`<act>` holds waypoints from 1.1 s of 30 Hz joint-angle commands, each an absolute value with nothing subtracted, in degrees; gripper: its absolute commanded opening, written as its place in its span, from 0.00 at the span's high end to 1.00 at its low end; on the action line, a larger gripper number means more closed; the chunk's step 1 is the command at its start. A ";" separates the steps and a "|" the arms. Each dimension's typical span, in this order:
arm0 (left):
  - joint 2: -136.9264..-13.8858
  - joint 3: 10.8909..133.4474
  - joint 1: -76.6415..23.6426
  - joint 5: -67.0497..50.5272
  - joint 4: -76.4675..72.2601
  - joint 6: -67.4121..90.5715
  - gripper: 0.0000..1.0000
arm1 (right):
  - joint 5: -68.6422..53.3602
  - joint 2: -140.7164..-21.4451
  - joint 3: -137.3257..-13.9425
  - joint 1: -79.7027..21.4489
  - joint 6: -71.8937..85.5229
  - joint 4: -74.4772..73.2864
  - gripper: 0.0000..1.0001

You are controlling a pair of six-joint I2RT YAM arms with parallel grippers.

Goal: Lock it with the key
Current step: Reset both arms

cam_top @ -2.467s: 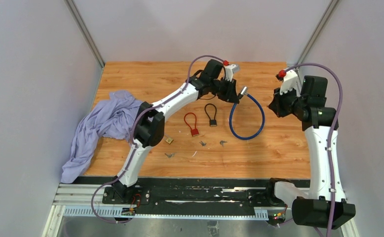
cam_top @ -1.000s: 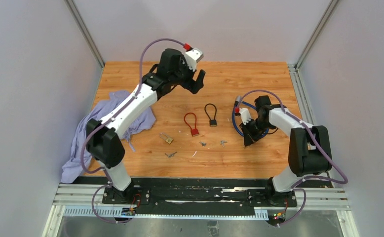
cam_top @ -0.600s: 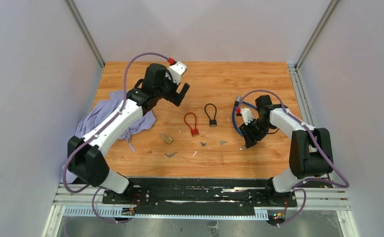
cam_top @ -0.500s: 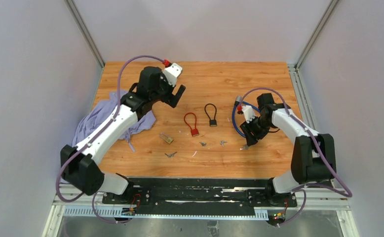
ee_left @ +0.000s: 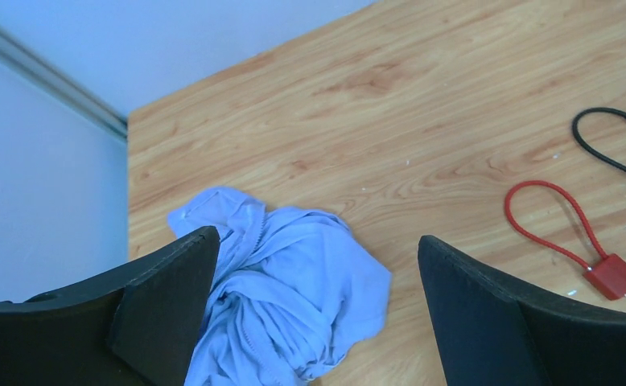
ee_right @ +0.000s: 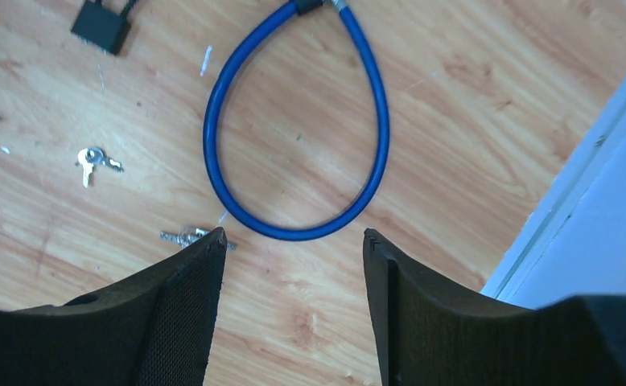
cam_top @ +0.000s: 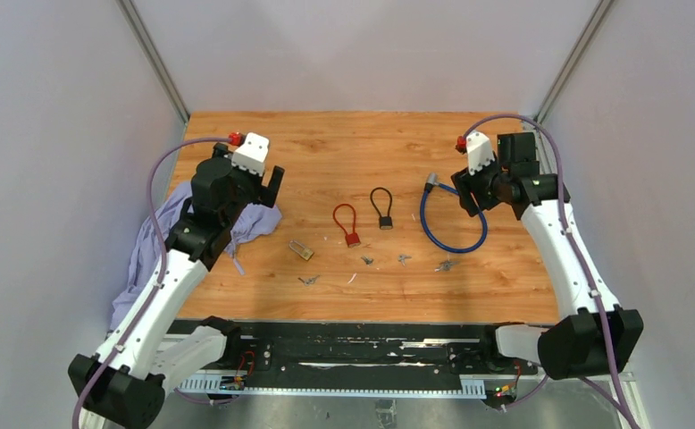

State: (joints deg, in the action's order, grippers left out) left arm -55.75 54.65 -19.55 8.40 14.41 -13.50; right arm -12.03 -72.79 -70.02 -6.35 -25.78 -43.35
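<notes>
A blue cable lock [cam_top: 452, 247] lies looped on the wooden table at the right, its metal end [cam_top: 431, 180] pointing to the far side. A small key [cam_top: 445, 265] rests just in front of the loop. In the right wrist view that key [ee_right: 185, 236] sits by my left fingertip, below the blue cable lock [ee_right: 378, 129]. My right gripper [cam_top: 465, 198] hangs open and empty above the loop's far right side. My left gripper [cam_top: 259, 188] is open and empty over the cloth's edge.
A crumpled blue cloth [cam_top: 170, 234] covers the table's left side. A red cable lock [cam_top: 347, 223], a black cable lock [cam_top: 381, 207] and a brass padlock [cam_top: 301, 250] lie mid-table. Loose keys [cam_top: 403, 259] [cam_top: 367, 260] [cam_top: 308, 280] are scattered in front of them.
My right gripper opened, left a key on the table by the blue loop, then rose back to the far right. My left arm drew back towards the near left, over the cloth.
</notes>
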 commanded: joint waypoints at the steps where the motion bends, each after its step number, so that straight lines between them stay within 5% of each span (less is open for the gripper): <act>1: -52.14 53.43 -16.82 9.76 10.71 -12.13 0.02 | -13.47 -67.92 -70.79 -5.64 -20.88 -38.54 0.38; 13: -43.19 43.34 -10.99 1.68 4.72 -9.62 0.02 | -14.85 -52.49 -51.87 -5.55 -18.29 -15.16 0.37; 33: -40.22 45.58 -10.99 3.94 10.90 -9.97 0.02 | -12.41 -45.65 -51.63 -3.34 -16.40 -16.86 0.32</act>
